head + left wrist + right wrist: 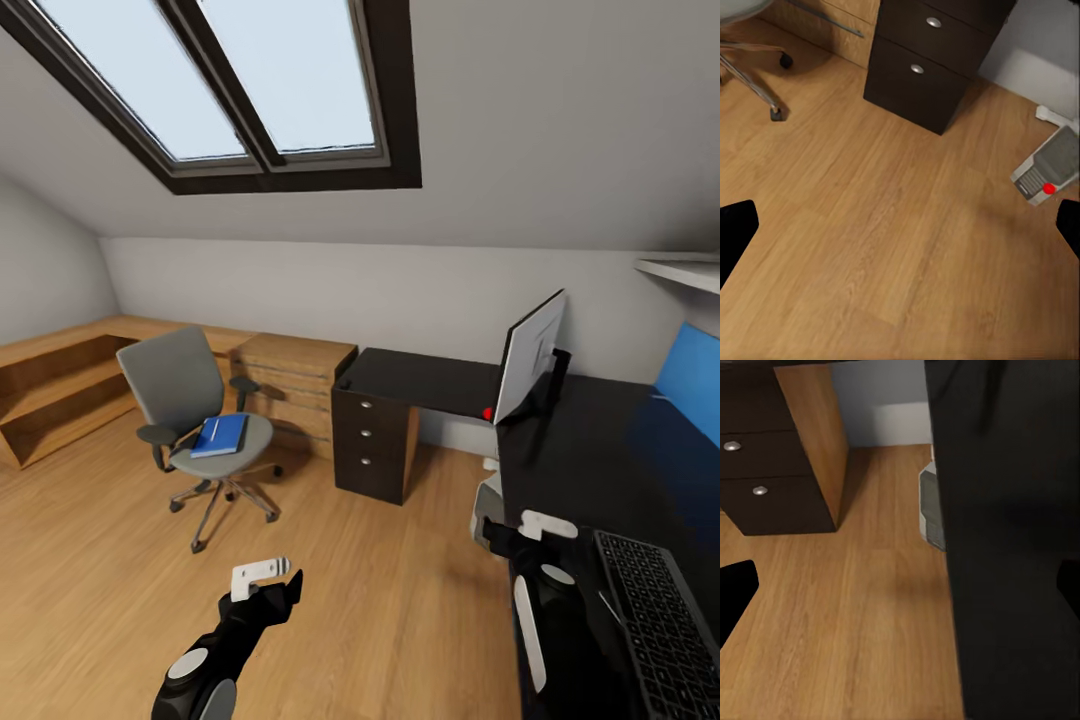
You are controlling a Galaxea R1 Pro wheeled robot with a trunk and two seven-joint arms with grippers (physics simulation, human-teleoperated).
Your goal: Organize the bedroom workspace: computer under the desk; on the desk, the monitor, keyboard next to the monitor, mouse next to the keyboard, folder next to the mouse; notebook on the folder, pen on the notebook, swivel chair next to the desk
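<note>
Across the wooden floor (pixel 400 600), a thin, light, slightly flexible blue folder (pixel 221 435) is seen flat on the swivel chair (pixel 190 420), best pinched at an overhanging edge, while both grippers' fingers (pixel 736 232) are spread apart, empty.

One swivel chair (pixel 195 420), one folder (pixel 220 435), one monitor (pixel 530 357), one keyboard (pixel 655 625), one computer (pixel 1048 166), two desks (pixel 610 450).
</note>
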